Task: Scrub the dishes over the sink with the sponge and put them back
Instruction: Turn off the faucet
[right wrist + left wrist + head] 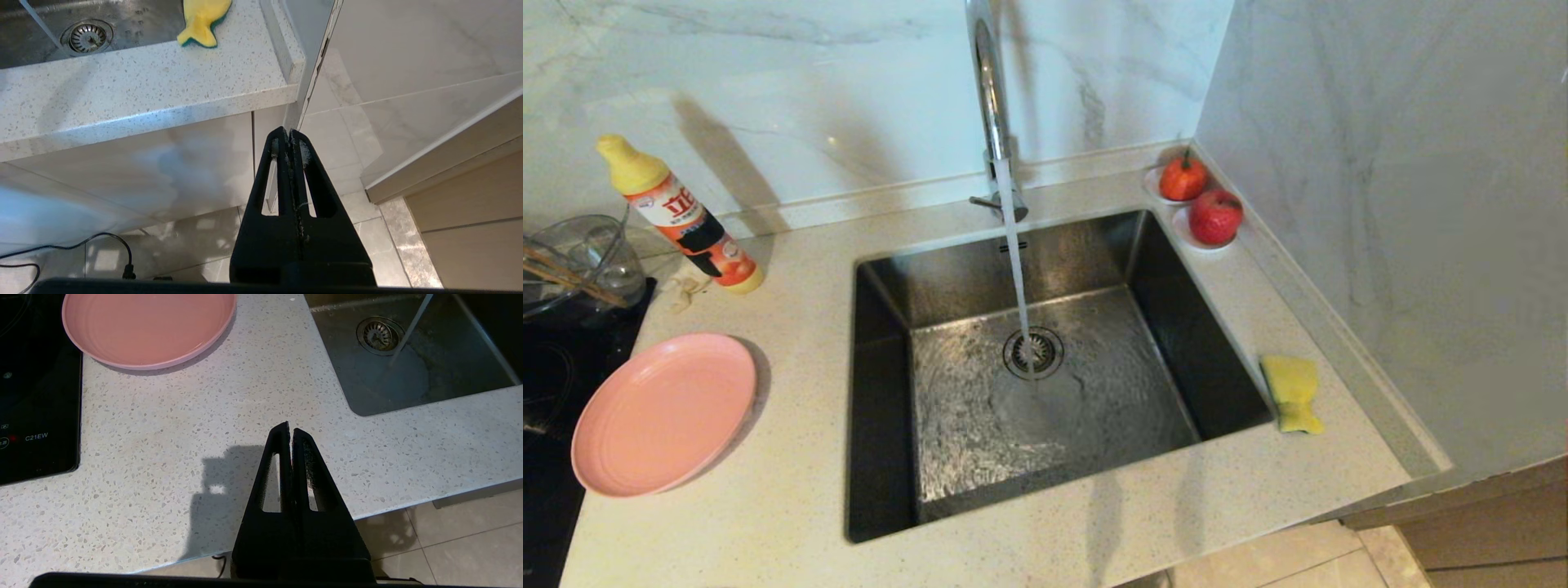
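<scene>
One sink is sunk into the speckled bench, and water runs from the one faucet down onto the drain. One pink plate lies empty on the bench left of the sink, at the bench's left edge, partly over the black cooktop. One yellow sponge lies on the bench just beside the sink's right rim, pinched at its middle, its green layer facing down. At the back left stand one detergent bottle and one glass bowl with chopsticks resting in it. Two red fruits sit on small dishes in the back right corner. The left gripper hangs over the bench's front edge, jaws pressed together, holding nothing. The right gripper hangs below the bench's front right corner, over the floor, jaws likewise together and empty.
</scene>
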`<state>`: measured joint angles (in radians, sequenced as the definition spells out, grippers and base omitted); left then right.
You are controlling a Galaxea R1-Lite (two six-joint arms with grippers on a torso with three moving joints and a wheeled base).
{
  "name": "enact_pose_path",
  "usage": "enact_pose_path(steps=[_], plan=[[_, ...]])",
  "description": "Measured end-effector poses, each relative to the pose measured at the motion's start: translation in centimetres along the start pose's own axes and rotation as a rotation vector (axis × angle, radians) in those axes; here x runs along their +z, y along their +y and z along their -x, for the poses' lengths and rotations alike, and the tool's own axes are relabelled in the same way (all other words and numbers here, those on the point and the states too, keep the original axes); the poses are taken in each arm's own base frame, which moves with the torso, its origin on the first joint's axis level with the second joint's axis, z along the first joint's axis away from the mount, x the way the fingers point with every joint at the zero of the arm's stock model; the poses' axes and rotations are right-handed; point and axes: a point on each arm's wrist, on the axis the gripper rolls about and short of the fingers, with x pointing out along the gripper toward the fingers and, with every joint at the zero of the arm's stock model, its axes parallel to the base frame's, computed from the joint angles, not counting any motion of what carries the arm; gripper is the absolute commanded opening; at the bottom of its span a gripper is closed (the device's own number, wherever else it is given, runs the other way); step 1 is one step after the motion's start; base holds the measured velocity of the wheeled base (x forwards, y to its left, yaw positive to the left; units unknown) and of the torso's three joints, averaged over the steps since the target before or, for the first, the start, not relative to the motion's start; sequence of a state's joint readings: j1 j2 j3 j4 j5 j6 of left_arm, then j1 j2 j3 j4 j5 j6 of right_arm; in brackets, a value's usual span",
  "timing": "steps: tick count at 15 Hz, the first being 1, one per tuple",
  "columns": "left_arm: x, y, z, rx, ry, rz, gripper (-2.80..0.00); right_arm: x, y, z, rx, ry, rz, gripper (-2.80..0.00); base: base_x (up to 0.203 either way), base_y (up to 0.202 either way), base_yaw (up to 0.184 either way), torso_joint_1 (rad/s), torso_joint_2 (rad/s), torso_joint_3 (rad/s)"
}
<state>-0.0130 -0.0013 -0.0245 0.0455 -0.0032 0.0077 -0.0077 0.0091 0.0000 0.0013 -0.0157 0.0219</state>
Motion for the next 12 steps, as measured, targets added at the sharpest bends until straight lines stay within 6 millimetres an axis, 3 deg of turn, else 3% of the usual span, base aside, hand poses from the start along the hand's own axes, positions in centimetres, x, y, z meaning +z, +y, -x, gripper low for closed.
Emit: enact_pose_path(steps=[12], plan=[[0.00,0.00,0.00,0.000,0.000,-0.001,-2.80,-0.02,0.00,0.06,0.000,-0.008,0.000,-2.80,0.000,0.000,0.000,0.000,0.00,0.000]])
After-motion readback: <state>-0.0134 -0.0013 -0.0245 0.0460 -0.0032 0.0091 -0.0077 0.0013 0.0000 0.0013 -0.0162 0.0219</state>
